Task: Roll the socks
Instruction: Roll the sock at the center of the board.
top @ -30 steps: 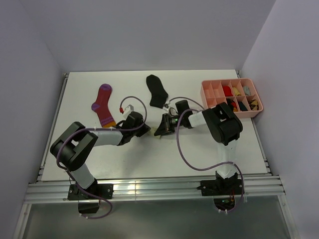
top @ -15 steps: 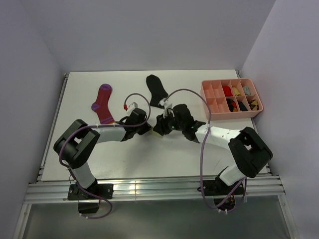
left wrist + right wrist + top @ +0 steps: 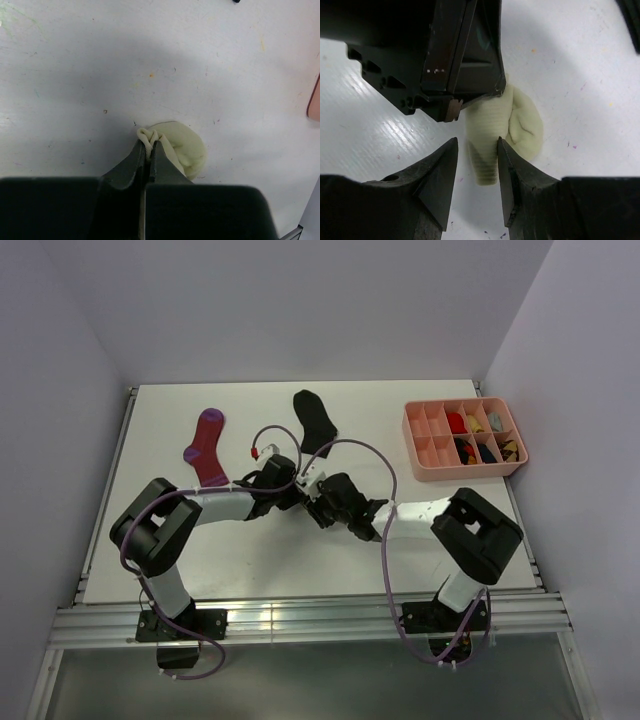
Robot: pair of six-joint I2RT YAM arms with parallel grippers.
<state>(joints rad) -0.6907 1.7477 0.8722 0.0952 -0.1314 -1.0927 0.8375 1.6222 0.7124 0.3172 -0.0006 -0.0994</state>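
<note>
Socks lay in three places on the bench (image 3: 270, 560). Farthest left was the magenta sock (image 3: 205, 445), flat and untouched, its lower end now hidden under the left arm, where a second earlier the orange toe had shown.

Next to the right, the left gripper (image 3: 148, 144) had just finished closing. Its jaws, slightly parted a second before, were pressed together on a small fold at the edge of the cream sock (image 3: 182, 147). That sock sat bunched in a loose lump on the bench near the middle, between the two grippers, and was hard to make out from above because the wrists covered it.

Behind that spot the black sock (image 3: 316, 422) lay flat and alone, well apart from the work.

The right gripper (image 3: 476, 145) had changed most. It had been almost shut a second earlier and its jaws now stood apart, one on each side of the ribbed end of the cream sock, without yet squeezing it. The right arm had also swung round, from a tight bend near the tray to a long reach in from the front right. I read this as a handover within the roll: the left side pinned the fold while the right side let go to take a fresh hold. The cream roll looked partly formed and not yet tucked, with two socks still to do.

Far right stood the pink compartment tray (image 3: 465, 471), with small coloured items in several of its cells.
</note>
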